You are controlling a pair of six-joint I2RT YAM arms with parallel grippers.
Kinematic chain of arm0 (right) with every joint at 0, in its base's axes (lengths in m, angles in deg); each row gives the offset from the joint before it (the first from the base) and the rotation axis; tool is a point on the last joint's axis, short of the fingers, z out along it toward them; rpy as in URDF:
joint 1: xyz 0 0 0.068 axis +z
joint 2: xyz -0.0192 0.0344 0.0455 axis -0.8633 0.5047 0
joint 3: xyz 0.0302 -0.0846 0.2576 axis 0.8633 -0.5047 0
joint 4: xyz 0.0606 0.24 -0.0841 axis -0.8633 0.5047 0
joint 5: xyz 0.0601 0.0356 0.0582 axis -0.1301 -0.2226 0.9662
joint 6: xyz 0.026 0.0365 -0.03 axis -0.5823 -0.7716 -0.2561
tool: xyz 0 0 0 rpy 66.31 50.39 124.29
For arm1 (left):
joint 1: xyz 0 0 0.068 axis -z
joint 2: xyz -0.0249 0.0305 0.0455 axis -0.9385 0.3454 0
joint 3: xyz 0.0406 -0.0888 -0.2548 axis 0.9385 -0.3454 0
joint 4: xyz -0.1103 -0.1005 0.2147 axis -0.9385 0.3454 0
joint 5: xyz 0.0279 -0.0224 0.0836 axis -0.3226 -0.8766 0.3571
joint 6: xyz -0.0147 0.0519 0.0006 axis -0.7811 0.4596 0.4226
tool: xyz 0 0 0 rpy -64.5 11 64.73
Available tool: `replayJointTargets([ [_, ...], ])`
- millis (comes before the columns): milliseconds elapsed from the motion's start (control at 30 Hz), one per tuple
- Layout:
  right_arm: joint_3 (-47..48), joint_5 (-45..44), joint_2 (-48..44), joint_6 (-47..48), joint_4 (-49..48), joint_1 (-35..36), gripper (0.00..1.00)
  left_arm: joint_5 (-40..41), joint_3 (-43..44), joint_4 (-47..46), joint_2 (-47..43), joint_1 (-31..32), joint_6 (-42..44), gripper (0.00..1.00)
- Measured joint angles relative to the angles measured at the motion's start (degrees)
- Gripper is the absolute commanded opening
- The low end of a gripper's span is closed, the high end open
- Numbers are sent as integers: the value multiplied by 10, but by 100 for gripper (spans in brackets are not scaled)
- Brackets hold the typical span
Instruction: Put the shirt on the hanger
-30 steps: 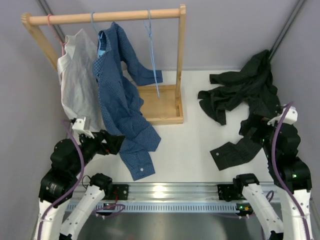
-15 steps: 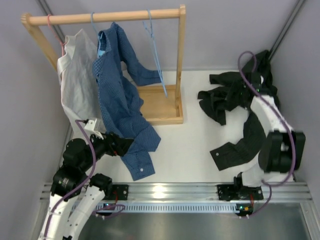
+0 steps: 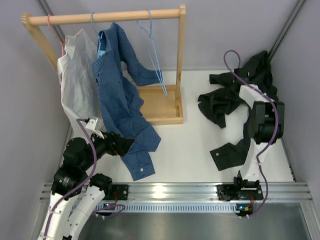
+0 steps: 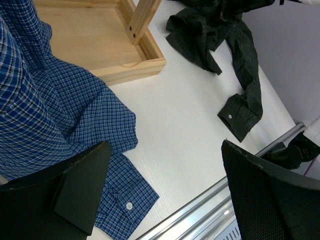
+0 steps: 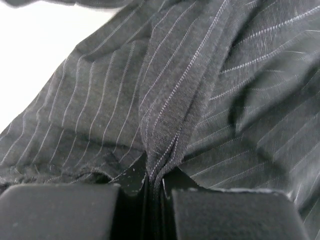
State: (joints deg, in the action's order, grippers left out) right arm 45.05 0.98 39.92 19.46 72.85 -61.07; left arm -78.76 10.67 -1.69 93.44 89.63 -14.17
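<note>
"Two shirts on the rack and one on the desk. Which one is yours?"

"The black pinstriped one. The shirt (image 3: pixel 220 102) lies crumpled at the far right of the desk (image 3: pixel 190 145), well apart from the wooden rack (image 3: pixel 105 17). One sleeve trails back towards my base, its cuff flat on the white top."

"And the right side, what's it doing?"

"My right fingers (image 5: pixel 153 197) are pinched tight on a raised fold of that shirt. The stripes run straight down into the seam between them."

"Left side?"

"My left fingers (image 3: pixel 114 144) stand wide with nothing in them, high and just beside the hem of the blue checked shirt (image 3: pixel 120 100). Its buttoned cuff lies on the desk under the gap."

"Where's the hanger?"

"The hanger (image 3: pixel 156 60), thin light-blue wire, hangs by its hook near the right end of the rack, beside the blue checked shirt. The pale grey shirt (image 3: pixel 75 75) hangs at the left."
</note>
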Motion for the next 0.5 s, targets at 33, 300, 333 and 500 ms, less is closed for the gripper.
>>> replayJointTargets([
  [33, -33, -9, -26, -1, -10, 10, 0, -1, 0, -1, 2, 0, 0, 95],
  [300, -287, -163, -310, -132, -54, 328, 9, -10, -1, -4, 5, -6, 1, 95],
  [333, -307, -172, -326, -150, -56, 362, 14, -10, -1, -4, 5, -6, 2, 95],
  [500, -387, -217, -387, -241, -38, 482, 100, -14, -1, -7, 7, -7, 3, 94],
])
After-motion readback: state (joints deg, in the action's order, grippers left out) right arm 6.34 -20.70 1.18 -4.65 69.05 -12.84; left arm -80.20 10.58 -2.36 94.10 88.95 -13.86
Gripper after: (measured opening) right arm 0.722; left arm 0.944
